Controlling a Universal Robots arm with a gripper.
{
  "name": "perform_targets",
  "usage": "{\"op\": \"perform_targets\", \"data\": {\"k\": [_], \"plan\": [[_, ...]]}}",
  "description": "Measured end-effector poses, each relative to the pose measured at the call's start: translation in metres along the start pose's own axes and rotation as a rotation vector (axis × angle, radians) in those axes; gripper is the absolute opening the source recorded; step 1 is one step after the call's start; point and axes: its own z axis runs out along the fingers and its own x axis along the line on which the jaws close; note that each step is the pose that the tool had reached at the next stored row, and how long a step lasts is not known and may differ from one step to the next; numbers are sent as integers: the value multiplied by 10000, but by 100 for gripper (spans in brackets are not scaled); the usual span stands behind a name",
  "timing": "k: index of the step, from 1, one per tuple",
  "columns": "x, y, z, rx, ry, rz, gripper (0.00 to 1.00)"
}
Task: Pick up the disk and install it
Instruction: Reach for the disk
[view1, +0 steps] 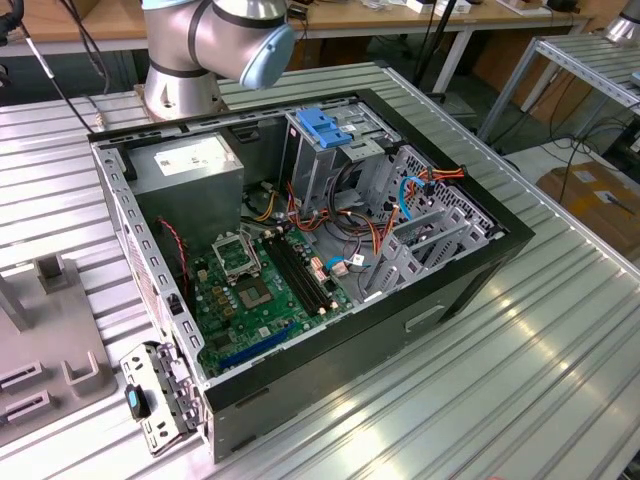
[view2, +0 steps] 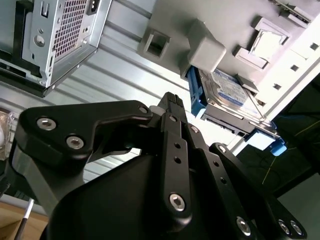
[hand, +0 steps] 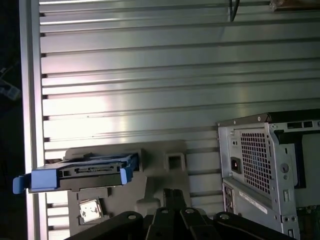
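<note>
The disk (view2: 227, 92) is a silver-grey drive with a white-blue label in a bright blue carrier frame. It lies on a grey fixture plate (view2: 225, 25) on the ribbed metal table. In the first wrist view the disk (hand: 82, 172) shows edge-on, its blue handle ends sticking out past the plate (hand: 160, 165). My gripper (view2: 170, 102) hangs in the air apart from the disk and holds nothing; in the first wrist view the gripper (hand: 172, 197) sits between the disk and the computer case.
An open computer case (view1: 300, 250) lies on its side on the table, motherboard and cables exposed. A grey drive cage with a blue latch (view1: 325, 125) stands at its back. The case's rear panel (hand: 270, 165) is near the fixture. The arm's base (view1: 185, 80) stands behind the case.
</note>
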Motion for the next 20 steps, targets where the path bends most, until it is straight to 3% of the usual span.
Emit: {"op": "perform_targets", "data": {"k": [5,14,20], "plan": [[94,32,11,0,-1,-1,11],[494,23,21,-1,-1,0,11],[524,23,24,-1,0,0,11]]}}
